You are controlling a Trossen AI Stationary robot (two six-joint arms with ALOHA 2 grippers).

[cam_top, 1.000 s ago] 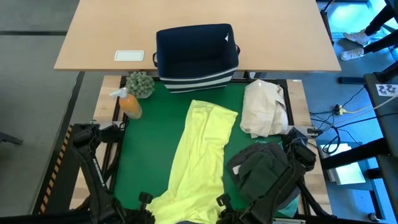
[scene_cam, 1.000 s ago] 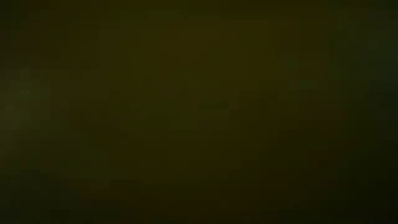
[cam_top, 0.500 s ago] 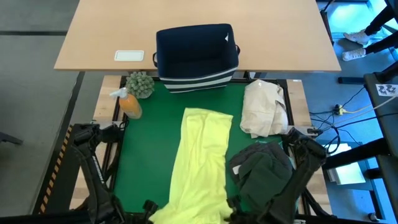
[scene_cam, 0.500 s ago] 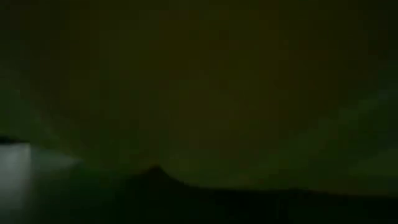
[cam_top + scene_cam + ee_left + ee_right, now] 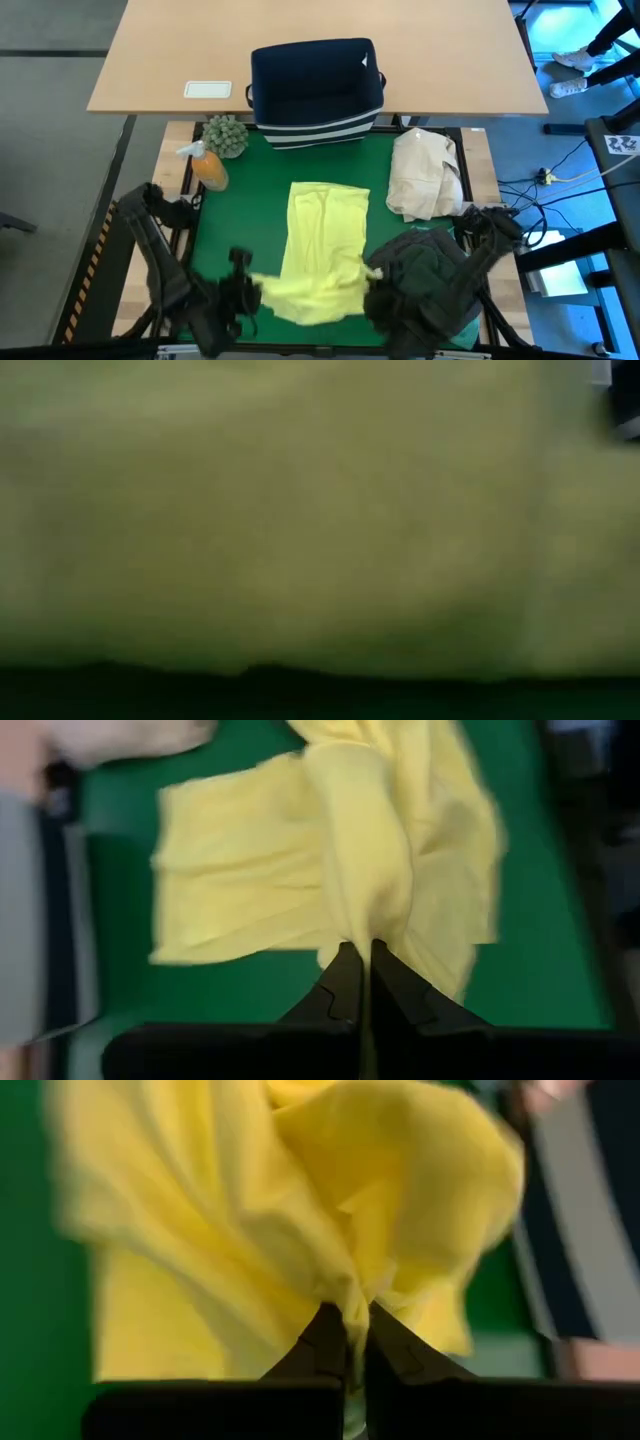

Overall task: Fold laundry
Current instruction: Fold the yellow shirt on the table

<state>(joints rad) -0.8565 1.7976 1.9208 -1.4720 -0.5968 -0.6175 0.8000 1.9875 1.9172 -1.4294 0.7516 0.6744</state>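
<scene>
Both grippers are clamped on the yellow shirt (image 5: pixel 322 240): in the left wrist view the left gripper (image 5: pixel 360 958) has its fingers pinched together on a bunched fold, and the right wrist view shows the right gripper (image 5: pixel 346 1325) doing the same. A second ago we see the shirt stretched long down the green mat (image 5: pixel 235 215), its near hem at the table's front edge; now that hem is carried inward and the shirt reads much shorter, its far end flat below the navy bin (image 5: pixel 317 92) and the near end lifted and bunched between the arms. In the high view the left gripper (image 5: pixel 243 283) sits at the near-left corner of the hem, and the right gripper (image 5: pixel 372 274) at the near-right, just beside the dark clothes pile (image 5: pixel 425 280). The low view was dark and is now filled with yellow cloth. We judge this is the first lengthwise fold under way, not laid down yet. The beige bundle (image 5: pixel 424 174), the spray bottle (image 5: pixel 207 165) and the plant (image 5: pixel 226 134) lie untouched.
</scene>
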